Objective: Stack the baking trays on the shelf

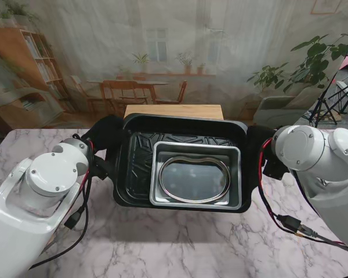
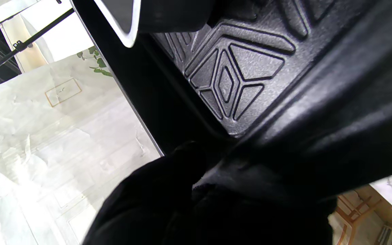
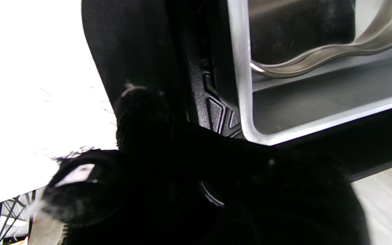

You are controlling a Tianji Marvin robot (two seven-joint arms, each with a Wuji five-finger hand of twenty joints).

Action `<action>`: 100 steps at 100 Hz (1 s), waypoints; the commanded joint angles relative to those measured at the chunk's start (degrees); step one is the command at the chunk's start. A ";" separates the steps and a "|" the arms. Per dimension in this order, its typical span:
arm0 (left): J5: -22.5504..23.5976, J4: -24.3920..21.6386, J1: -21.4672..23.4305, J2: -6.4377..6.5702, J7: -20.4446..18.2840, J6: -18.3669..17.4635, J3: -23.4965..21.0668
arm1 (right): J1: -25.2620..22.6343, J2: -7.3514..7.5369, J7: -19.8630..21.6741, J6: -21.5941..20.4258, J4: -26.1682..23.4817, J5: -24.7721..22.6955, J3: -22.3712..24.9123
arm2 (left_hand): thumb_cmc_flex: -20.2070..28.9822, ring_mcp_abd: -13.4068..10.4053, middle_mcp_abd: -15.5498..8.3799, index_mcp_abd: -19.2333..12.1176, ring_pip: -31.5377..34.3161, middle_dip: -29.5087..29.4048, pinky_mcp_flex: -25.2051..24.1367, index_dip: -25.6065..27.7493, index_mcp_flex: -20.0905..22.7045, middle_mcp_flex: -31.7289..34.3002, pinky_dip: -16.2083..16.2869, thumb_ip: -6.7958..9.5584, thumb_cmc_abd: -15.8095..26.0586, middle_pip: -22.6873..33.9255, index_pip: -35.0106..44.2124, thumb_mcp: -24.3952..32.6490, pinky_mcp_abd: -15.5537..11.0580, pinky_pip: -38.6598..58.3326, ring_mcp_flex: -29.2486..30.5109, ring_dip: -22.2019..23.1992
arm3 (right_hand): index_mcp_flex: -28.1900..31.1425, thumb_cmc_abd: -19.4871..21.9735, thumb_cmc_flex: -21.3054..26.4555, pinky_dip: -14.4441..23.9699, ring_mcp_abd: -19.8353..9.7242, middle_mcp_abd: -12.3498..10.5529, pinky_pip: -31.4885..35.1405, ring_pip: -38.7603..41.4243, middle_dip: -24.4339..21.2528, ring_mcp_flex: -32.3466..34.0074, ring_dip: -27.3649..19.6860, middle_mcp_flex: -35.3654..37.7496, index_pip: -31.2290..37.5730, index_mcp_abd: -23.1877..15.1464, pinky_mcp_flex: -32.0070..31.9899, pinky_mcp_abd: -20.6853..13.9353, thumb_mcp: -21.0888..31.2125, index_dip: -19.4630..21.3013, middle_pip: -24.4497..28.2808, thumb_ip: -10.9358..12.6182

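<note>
A large black baking tray (image 1: pixel 140 174) with an embossed floor is held off the marble table between both hands. Inside it sits a silver rectangular tray (image 1: pixel 236 174), and in that a silver kidney-shaped pan (image 1: pixel 194 178). My left hand (image 1: pixel 104 141), in a black glove, grips the black tray's left rim; the wrist view shows the black tray's patterned floor (image 2: pixel 237 81) with gloved fingers (image 2: pixel 168 177) closed on the edge. My right hand (image 1: pixel 261 152) clamps the right rim, its fingers (image 3: pixel 141 115) on the black tray beside the silver tray (image 3: pixel 247 102). A wooden shelf (image 1: pixel 174 110) stands just behind.
The marble table (image 1: pixel 162 243) spreads nearer to me. Cables (image 1: pixel 284 220) hang from both arms. A printed backdrop of a room stands beyond the shelf, with tripod legs (image 1: pixel 336 101) and plants at the far right.
</note>
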 commanded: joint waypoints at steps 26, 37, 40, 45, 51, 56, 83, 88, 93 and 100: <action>-3.55 -2.22 -4.41 -4.16 -2.99 -1.01 5.47 | 8.41 -4.54 -1.80 1.32 -3.61 8.53 -7.76 | 3.00 -10.31 -19.24 -31.80 3.39 1.86 6.54 1.18 23.14 3.79 0.70 -0.89 -1.93 7.21 14.75 2.84 -18.49 2.53 5.41 0.82 | 7.99 -1.94 3.63 0.86 0.25 -20.23 3.94 5.92 0.72 3.07 0.57 2.85 5.12 -35.90 1.81 -7.65 4.42 -0.54 14.44 1.31; -3.32 -1.05 -5.97 -4.43 -2.34 -0.53 5.44 | 11.65 -5.01 -3.57 2.23 -1.42 10.52 -10.21 | 2.92 -10.40 -19.34 -31.88 3.42 1.94 6.69 1.24 23.21 3.96 0.73 -0.87 -2.07 7.22 14.80 2.90 -18.63 2.57 5.57 0.88 | 8.10 -1.96 3.64 0.86 0.16 -20.48 3.93 5.90 0.79 3.06 0.56 3.07 5.13 -36.07 1.81 -7.64 4.43 -0.48 14.46 1.24; -3.17 -0.60 -6.36 -4.52 -2.12 -0.43 5.42 | 12.51 -5.21 -4.17 2.36 -0.67 11.02 -10.92 | 2.86 -10.51 -19.43 -32.05 3.42 1.95 6.85 1.27 23.27 4.05 0.75 -0.87 -2.11 7.24 14.84 2.90 -18.72 2.62 5.63 0.89 | 8.14 -1.98 3.64 0.86 0.15 -20.51 3.93 5.89 0.79 3.07 0.55 3.10 5.15 -36.07 1.81 -7.64 4.42 -0.47 14.44 1.22; -3.43 0.12 -6.98 -4.76 -1.54 0.16 5.38 | 14.03 -5.62 -5.35 2.66 0.78 12.09 -12.19 | 2.85 -10.50 -19.40 -31.93 3.39 1.94 6.87 1.29 23.28 4.07 0.73 -0.83 -2.13 7.19 14.86 2.98 -18.76 2.56 5.71 0.89 | 8.07 -2.03 3.66 0.86 0.14 -20.64 3.93 5.88 0.81 3.07 0.55 3.25 5.12 -36.13 1.81 -7.64 4.45 -0.46 14.45 1.20; -3.51 1.18 -7.62 -5.06 -0.70 0.69 5.42 | 16.04 -6.06 -6.57 3.19 2.77 13.24 -13.93 | 2.81 -10.61 -19.50 -32.04 3.42 2.03 6.96 1.36 23.33 4.16 0.76 -0.82 -2.16 7.26 14.97 3.03 -18.79 2.60 5.84 0.92 | 7.96 -1.99 3.66 0.86 0.14 -20.78 3.93 5.87 0.81 3.07 0.55 3.31 5.08 -36.17 1.81 -7.64 4.45 -0.45 14.41 1.15; -3.71 2.04 -8.09 -5.28 -0.15 1.08 5.43 | 17.67 -6.48 -7.67 3.63 4.56 14.12 -15.36 | 2.78 -10.61 -19.46 -32.00 3.41 2.03 6.96 1.37 23.31 4.12 0.78 -0.82 -2.18 7.23 14.99 3.06 -18.77 2.60 5.84 0.94 | 7.79 -1.99 3.64 0.86 0.14 -20.94 3.93 5.87 0.82 3.07 0.55 3.37 5.02 -36.21 1.81 -7.64 4.45 -0.47 14.38 1.12; -3.67 7.19 -11.42 -6.50 2.98 2.41 5.88 | 23.69 -8.92 -12.91 4.90 13.14 17.11 -20.41 | 2.75 -10.81 -19.63 -32.15 3.37 2.19 6.87 1.51 23.24 4.17 0.87 -0.82 -2.14 7.36 15.30 3.11 -18.75 2.62 5.84 1.01 | 7.23 -1.93 3.64 0.81 0.13 -21.64 3.78 5.61 0.95 3.07 0.42 3.83 5.20 -36.61 1.75 -7.49 4.40 -0.49 14.30 1.01; -3.68 7.98 -12.09 -6.75 3.61 2.53 5.99 | 24.33 -9.34 -13.67 5.05 14.35 17.80 -20.72 | 2.74 -10.87 -19.58 -32.13 3.38 2.20 6.83 1.50 23.17 4.16 0.90 -0.82 -2.16 7.35 15.33 3.09 -18.77 2.64 5.85 1.03 | 7.11 -1.92 3.65 0.79 0.15 -21.75 3.74 5.57 0.98 3.07 0.40 3.99 5.33 -36.74 1.76 -7.44 4.40 -0.49 14.30 0.99; -3.95 8.60 -12.69 -6.94 3.97 2.75 5.99 | 25.00 -9.72 -14.36 5.21 15.45 18.37 -21.05 | 2.73 -10.84 -19.67 -32.18 3.38 2.19 6.88 1.50 23.14 4.15 0.94 -0.82 -2.16 7.34 15.36 3.09 -18.81 2.67 5.85 1.05 | 7.03 -1.93 3.63 0.78 0.16 -21.78 3.72 5.55 0.99 3.06 0.38 4.02 5.41 -36.69 1.75 -7.41 4.39 -0.50 14.28 0.97; -3.79 9.67 -13.62 -7.15 4.50 2.85 6.12 | 25.91 -10.16 -15.01 5.16 16.94 18.71 -21.57 | 2.70 -10.80 -19.78 -32.30 3.37 2.20 6.88 1.52 23.23 4.23 0.97 -0.81 -2.16 7.38 15.47 3.08 -18.89 2.66 5.89 1.06 | 7.02 -1.92 3.62 0.77 0.18 -21.85 3.69 5.52 1.02 3.07 0.37 4.06 5.58 -36.76 1.74 -7.36 4.38 -0.51 14.24 0.96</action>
